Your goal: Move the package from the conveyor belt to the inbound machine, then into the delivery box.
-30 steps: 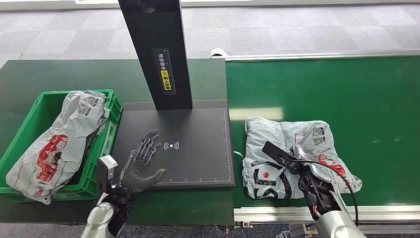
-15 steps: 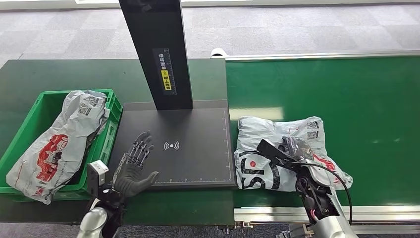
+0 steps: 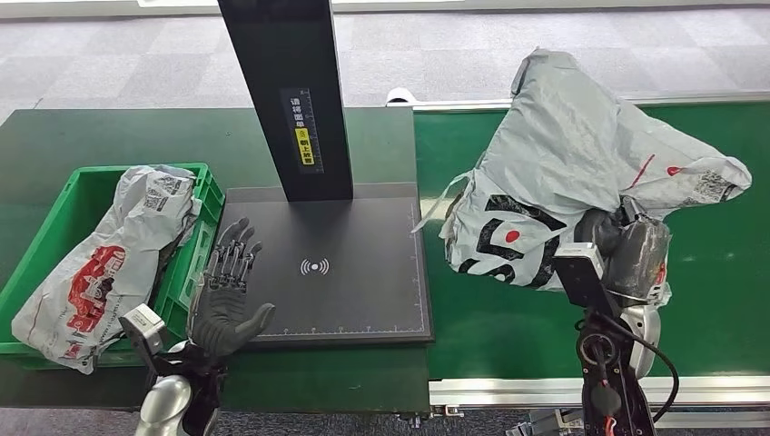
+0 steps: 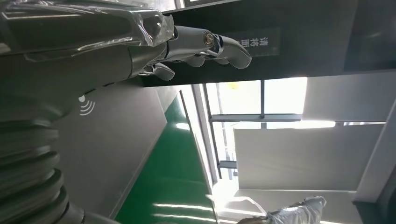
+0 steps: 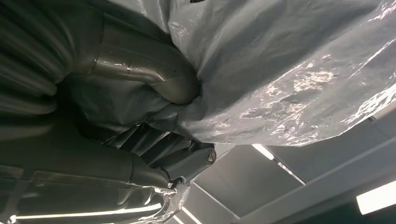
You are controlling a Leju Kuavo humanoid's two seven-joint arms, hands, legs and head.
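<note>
Above the conveyor belt [image 3: 708,300], right hand [image 3: 626,254] grips package [image 3: 572,163].

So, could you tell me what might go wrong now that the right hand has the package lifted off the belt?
The right hand grips only a bunch of the package film, so the slack bag could slip free. Its hanging flap could snag the black post on the way to the scanner plate. The open left hand hovers over that plate, in the way.

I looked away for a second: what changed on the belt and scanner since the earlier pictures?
The right hand, which lay on the grey package flat on the conveyor belt, now grips it lifted above the belt. The left hand, open, drew back toward the plate's near-left corner. The green box and its package stayed put.
</note>
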